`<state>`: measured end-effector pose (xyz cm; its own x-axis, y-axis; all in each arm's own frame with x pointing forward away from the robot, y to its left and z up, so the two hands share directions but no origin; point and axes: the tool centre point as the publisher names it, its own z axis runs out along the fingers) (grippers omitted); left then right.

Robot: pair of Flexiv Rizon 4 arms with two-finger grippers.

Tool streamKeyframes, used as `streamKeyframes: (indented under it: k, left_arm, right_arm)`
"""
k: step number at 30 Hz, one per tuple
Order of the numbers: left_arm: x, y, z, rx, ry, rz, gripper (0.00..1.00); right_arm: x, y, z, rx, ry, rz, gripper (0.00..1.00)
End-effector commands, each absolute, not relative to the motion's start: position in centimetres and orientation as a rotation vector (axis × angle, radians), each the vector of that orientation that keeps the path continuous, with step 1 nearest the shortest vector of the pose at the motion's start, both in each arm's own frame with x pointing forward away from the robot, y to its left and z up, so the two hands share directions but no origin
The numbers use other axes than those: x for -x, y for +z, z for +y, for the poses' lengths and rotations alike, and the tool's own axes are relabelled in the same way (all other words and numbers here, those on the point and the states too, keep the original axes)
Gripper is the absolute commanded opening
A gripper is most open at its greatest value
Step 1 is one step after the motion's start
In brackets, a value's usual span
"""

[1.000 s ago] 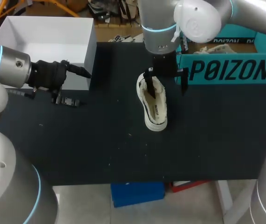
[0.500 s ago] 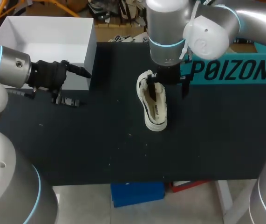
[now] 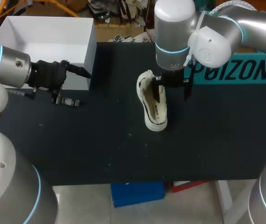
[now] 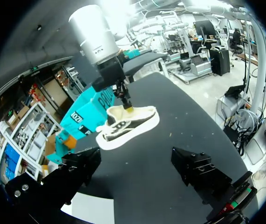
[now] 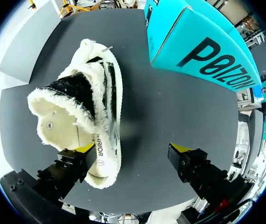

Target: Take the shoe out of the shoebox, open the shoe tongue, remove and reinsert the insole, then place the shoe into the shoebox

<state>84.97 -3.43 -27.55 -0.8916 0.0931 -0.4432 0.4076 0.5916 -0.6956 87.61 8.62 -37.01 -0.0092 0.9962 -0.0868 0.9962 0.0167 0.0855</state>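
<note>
A cream fleece-lined shoe (image 3: 152, 105) with a black tongue lies on the dark table, opening upward. My right gripper (image 3: 172, 91) hangs open over its opening; in the right wrist view one fingertip (image 5: 84, 149) sits at the rim of the shoe (image 5: 84, 116) and the other over bare table beside it. The white open shoebox (image 3: 44, 32) stands at the back left. My left gripper (image 3: 77, 86) is open and empty by that box's front corner. In its own view the left gripper (image 4: 137, 168) faces the shoe (image 4: 128, 123) from afar.
A teal box (image 3: 235, 70) with black print stands at the back right, close behind my right gripper, and shows as the teal box (image 5: 202, 46) in the right wrist view. Bare dark table (image 3: 100, 149) stretches between the two arms and toward the front edge.
My right arm has shifted a little to the right and toward the front, its fingers coming down by the shoe's opening. The left arm and the shoe have stayed put.
</note>
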Motion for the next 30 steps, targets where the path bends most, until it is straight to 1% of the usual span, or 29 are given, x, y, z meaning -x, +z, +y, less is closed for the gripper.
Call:
streamKeyframes:
  k: [1,14,15,16,17,30]
  left_arm:
    - [-85.0,-27.7,-3.5,-0.403,-1.206,2.459,1.00]
    - [-85.0,-27.7,-3.5,-0.403,-1.206,2.459,1.00]
    - [-85.0,-27.7,-3.5,-0.403,-1.206,2.459,1.00]
    - [-85.0,-27.7,-3.5,-0.403,-1.206,2.459,1.00]
    - [-85.0,-27.7,-3.5,-0.403,-1.206,2.459,1.00]
    - [-85.0,-27.7,-3.5,-0.403,-1.206,2.459,1.00]
  right_arm:
    - [-88.5,-37.5,8.2,-2.131,0.013,2.145,1.00]
    - [-89.9,-30.6,9.2,-2.023,-0.009,2.128,1.00]
    - [-89.9,-30.2,9.4,-2.017,-0.011,2.126,0.47]
    - [-89.9,-29.9,9.5,-2.013,-0.018,2.121,0.21]
    - [-89.9,-29.7,9.7,-2.013,-0.018,2.119,0.00]
    - [-92.1,-29.4,13.2,-1.976,0.004,2.141,0.00]
